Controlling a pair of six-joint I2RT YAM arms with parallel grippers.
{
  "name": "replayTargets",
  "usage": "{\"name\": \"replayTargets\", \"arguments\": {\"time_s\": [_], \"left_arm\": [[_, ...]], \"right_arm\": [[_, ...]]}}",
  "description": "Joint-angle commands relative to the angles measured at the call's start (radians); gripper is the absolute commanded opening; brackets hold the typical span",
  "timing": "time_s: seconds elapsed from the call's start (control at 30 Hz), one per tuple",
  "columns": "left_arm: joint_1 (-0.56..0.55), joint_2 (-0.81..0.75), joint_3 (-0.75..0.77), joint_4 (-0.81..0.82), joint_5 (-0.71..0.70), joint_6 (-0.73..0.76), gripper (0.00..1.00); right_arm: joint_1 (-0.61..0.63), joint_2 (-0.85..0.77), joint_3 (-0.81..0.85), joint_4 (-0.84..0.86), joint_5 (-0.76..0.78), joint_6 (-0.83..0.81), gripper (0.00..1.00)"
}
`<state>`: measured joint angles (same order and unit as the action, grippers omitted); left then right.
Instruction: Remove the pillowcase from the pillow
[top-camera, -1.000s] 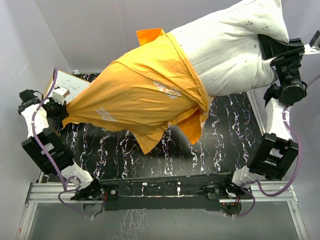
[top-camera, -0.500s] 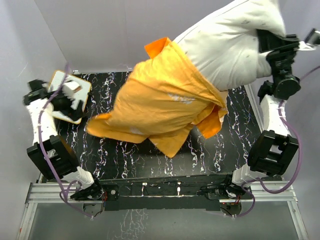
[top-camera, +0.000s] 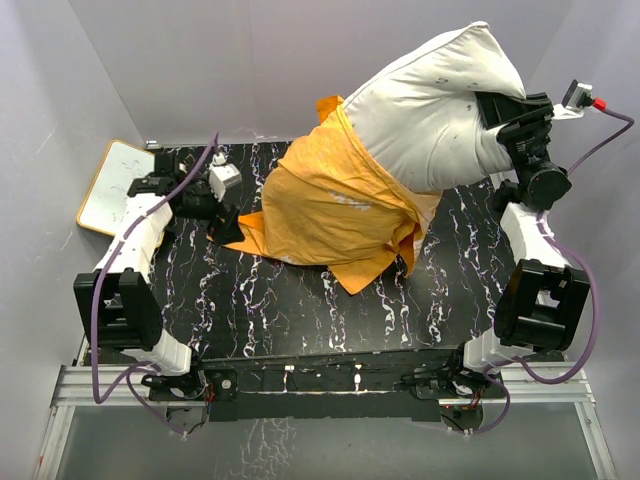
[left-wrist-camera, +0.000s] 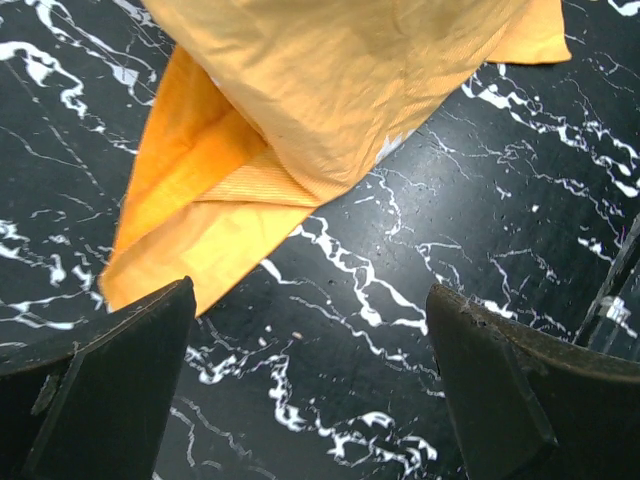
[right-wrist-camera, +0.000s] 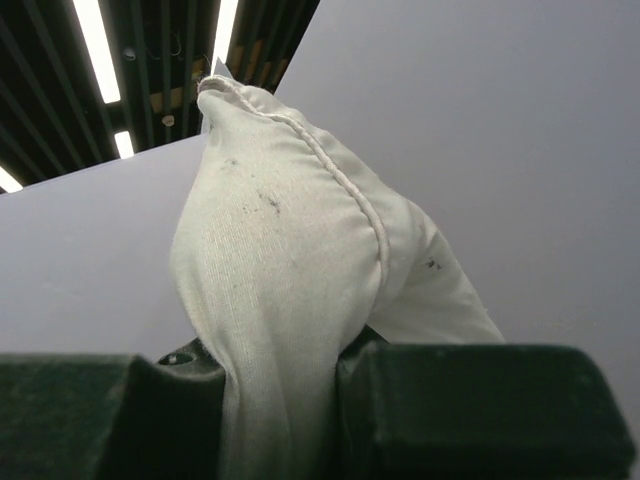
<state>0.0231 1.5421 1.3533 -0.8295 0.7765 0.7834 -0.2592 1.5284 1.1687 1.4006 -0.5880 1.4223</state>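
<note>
Half the pillow (top-camera: 430, 110) slants up-right from the pillowcase (top-camera: 330, 205), right claw (top-camera: 498, 112) pinching its corner; left claw (left-wrist-camera: 310, 350) spread, empty.

The left tool (top-camera: 224, 214) has let go of the bright orange fabric pillowcase (top-camera: 330, 205) and swung inward, its fingers now spread wide over the black marbled table (top-camera: 270, 300). The pillowcase, taut a second ago, has slumped onto the table. The plump off-white pillow (top-camera: 430, 110) has shifted leftward.

Left claw (left-wrist-camera: 310, 385) gapes low; right claw (right-wrist-camera: 285, 405) pinches the pillow (right-wrist-camera: 285, 250) aloft.
</note>
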Motion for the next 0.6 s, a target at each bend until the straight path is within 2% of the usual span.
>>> {"name": "replayTargets", "arguments": {"time_s": [0.0,0.13,0.23,0.4,0.5,0.53,0.57], "left_arm": [[-0.073,0.002,-0.1,0.128,-0.069,-0.143,0.97],[-0.111,0.072,-0.107,0.277,-0.154,-0.302,0.97],[-0.126,0.153,-0.075,0.345,-0.159,-0.4,0.97],[-0.136,0.278,-0.02,0.446,-0.087,-0.575,0.97],[-0.148,0.319,-0.01,0.502,-0.033,-0.62,0.97],[-0.153,0.33,-0.011,0.515,-0.036,-0.622,0.93],[-0.157,0.345,-0.007,0.521,-0.046,-0.626,0.85]], "right_arm": [[-0.009,-0.068,-0.007,0.126,0.145,0.018,0.08],[-0.012,-0.071,-0.032,0.148,0.141,0.021,0.08],[-0.015,-0.078,-0.044,0.153,0.129,0.013,0.08],[-0.02,-0.086,-0.05,0.157,0.123,0.006,0.08],[-0.02,-0.074,-0.045,0.182,0.128,0.033,0.08],[-0.02,-0.07,-0.044,0.195,0.13,0.047,0.08],[-0.02,-0.067,-0.044,0.207,0.134,0.058,0.08]]}}
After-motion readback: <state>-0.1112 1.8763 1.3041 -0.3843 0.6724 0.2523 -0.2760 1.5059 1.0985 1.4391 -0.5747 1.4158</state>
